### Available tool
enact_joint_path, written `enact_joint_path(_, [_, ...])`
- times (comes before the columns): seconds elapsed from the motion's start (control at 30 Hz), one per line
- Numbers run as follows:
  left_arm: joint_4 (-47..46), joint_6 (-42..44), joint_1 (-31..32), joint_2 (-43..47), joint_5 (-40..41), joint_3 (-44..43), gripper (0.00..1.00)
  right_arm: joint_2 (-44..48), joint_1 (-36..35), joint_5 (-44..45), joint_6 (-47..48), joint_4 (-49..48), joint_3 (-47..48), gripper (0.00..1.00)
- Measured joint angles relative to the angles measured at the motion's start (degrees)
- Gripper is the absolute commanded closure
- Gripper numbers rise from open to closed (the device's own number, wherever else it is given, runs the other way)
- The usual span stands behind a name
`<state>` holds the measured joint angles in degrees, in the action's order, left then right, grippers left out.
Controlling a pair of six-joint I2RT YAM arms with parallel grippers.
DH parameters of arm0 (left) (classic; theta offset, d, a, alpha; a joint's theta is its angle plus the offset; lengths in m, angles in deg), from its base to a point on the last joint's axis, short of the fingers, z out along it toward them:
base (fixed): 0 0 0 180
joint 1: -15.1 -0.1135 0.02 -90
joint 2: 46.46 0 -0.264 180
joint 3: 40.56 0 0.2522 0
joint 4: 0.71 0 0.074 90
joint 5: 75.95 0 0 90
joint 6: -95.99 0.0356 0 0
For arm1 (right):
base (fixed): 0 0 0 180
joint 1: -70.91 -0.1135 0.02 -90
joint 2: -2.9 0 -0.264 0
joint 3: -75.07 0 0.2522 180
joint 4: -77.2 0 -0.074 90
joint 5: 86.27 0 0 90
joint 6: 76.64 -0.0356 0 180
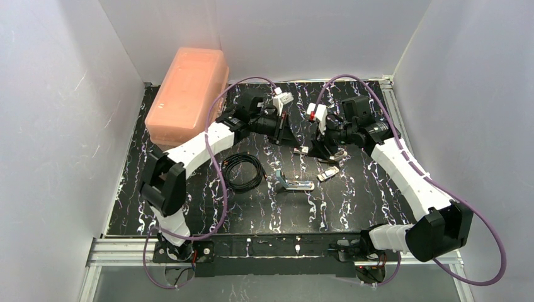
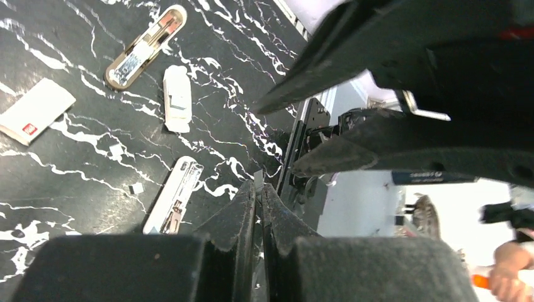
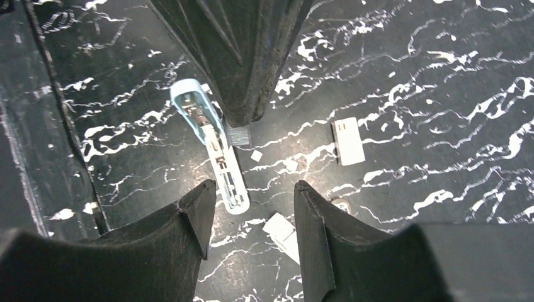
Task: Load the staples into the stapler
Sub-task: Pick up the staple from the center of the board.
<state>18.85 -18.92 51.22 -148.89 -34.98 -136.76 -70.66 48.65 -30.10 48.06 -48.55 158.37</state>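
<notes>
Looking at the bench [image 3: 409,75], you held the staples [image 3: 238,134] clamped in the left fingers [image 2: 245,207], well above the open stapler [image 3: 217,157]. The right fingers [image 3: 195,207] stood apart near them. Loading was not yet done.

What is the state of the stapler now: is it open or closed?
Open. The stapler lies flat on the table, and its silver channel is uncovered and faces up.
</notes>
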Motion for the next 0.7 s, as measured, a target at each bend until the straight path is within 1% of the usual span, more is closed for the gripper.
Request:
enact_joint_path(0.17, [-4.13, 8.61, 0.0, 7.41, -2.27, 5.84, 1.0, -0.33, 0.02, -6.78, -0.72, -0.07, 0.07, 0.42])
enact_joint_path(0.27, [-5.62, 12.61, 0.0, 9.92, -4.48, 7.17, 1.0, -1.38, 0.02, -11.96, -1.6, -0.13, 0.11, 0.41])
enact_joint_path(0.43, [-6.38, 18.32, 0.0, 10.38, -7.58, 7.41, 1.0, -3.69, 0.02, -19.34, -3.06, -0.2, 0.11, 0.43])
enact_joint_path(0.7, [-2.47, 27.41, 0.0, 10.38, -10.8, 7.41, 1.0, -6.34, 0.02, -26.69, -3.41, -0.17, 0.11, 0.51])
